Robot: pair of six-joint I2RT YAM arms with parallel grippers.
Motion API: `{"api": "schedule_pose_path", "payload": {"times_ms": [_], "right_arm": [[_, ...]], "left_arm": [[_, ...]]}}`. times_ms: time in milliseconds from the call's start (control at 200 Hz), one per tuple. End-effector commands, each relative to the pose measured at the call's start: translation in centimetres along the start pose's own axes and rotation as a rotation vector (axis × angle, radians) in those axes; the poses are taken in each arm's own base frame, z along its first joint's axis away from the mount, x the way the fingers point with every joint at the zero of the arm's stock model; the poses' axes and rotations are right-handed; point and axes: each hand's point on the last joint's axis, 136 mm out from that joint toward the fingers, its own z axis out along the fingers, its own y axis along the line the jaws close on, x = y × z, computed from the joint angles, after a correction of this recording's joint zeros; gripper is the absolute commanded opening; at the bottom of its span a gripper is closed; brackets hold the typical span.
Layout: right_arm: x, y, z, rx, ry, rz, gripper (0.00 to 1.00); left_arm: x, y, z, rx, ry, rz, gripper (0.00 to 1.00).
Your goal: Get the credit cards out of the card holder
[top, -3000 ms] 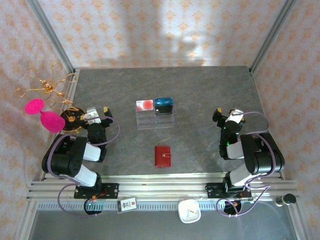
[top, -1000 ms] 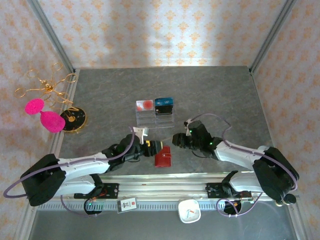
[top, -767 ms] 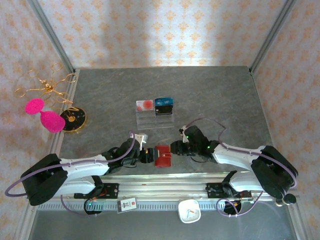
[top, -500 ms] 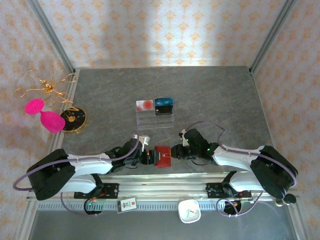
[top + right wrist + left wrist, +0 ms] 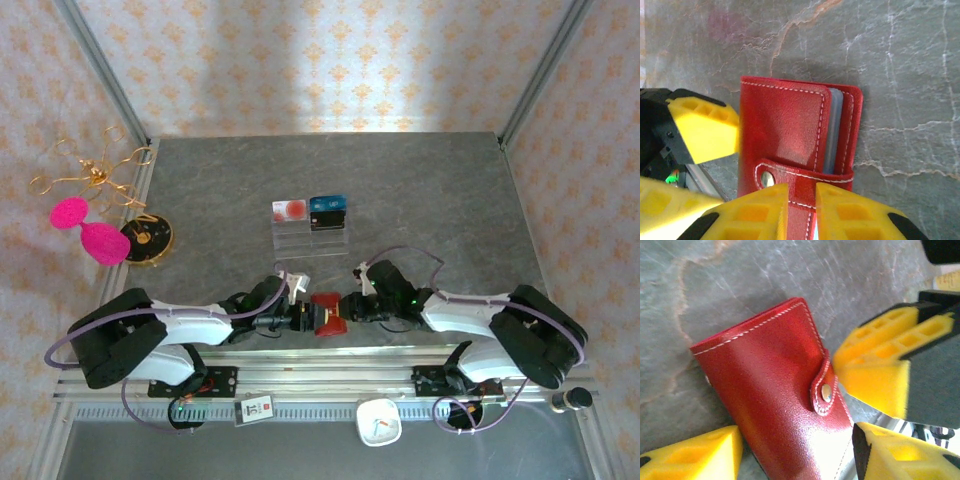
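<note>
The red card holder (image 5: 327, 312) lies shut on the grey table near its front edge, its snap tab (image 5: 805, 175) fastened. Pale grey sleeve edges (image 5: 834, 130) show at its open side; the credit cards are hidden inside. My left gripper (image 5: 303, 318) is open, its yellow fingers either side of the holder's near corner (image 5: 797, 457). One left finger (image 5: 705, 130) abuts the holder's left edge. My right gripper (image 5: 350, 306) is nearly shut, with a narrow gap (image 5: 801, 212) over the tab strap. A right finger (image 5: 875, 370) touches the tab (image 5: 825, 390).
A clear acrylic stand (image 5: 310, 232) behind the holder carries a red-and-white card (image 5: 289, 209) and a blue card (image 5: 327, 207). A gold wire ornament with pink pieces (image 5: 85, 200) and a dark round disc (image 5: 147, 237) sit at the left. The table's front edge (image 5: 330, 348) is just below the holder.
Both arms have swung from their folded rest poses toward the middle and closed in on the card holder from left and right. The holder has turned slightly.
</note>
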Motion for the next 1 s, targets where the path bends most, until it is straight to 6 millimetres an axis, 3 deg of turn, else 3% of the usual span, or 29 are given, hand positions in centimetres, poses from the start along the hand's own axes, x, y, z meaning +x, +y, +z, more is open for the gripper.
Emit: {"api": "schedule_pose_path", "payload": {"times_ms": [0, 125, 345, 531, 676, 761, 781, 851, 996], "right_arm": [[0.2, 0.2, 0.5, -0.026, 0.008, 0.004, 0.20], [0.3, -0.3, 0.8, -0.015, 0.003, 0.017, 0.19], [0.4, 0.1, 1.0, -0.043, 0.014, 0.025, 0.17], [0.5, 0.3, 1.0, -0.055, 0.019, 0.029, 0.14], [0.4, 0.4, 1.0, -0.053, 0.017, 0.027, 0.13], [0.0, 0.3, 0.9, -0.036, 0.005, 0.026, 0.15], [-0.1, 0.4, 0.9, -0.033, 0.001, 0.023, 0.15], [-0.7, 0.5, 0.6, -0.017, -0.021, 0.019, 0.22], [-3.1, 1.0, -1.2, 0.061, -0.119, -0.037, 0.55]], "left_arm": [[-0.1, -3.4, -0.4, 0.158, 0.005, 0.002, 0.55], [-0.4, -3.6, -1.0, 0.173, -0.025, -0.005, 0.54], [-0.3, -1.3, 0.0, 0.065, -0.017, -0.031, 0.50], [-0.8, -1.8, 0.4, 0.070, -0.025, -0.019, 0.44], [-1.2, -2.2, 0.4, 0.079, -0.035, -0.017, 0.26], [-1.4, -2.5, 0.3, 0.091, -0.041, -0.017, 0.05], [-1.5, -2.6, 0.2, 0.094, -0.045, -0.018, 0.00], [-2.0, -2.6, -0.3, 0.093, -0.074, -0.029, 0.00], [-3.3, -2.6, -1.8, 0.066, -0.149, -0.049, 0.00]]}}
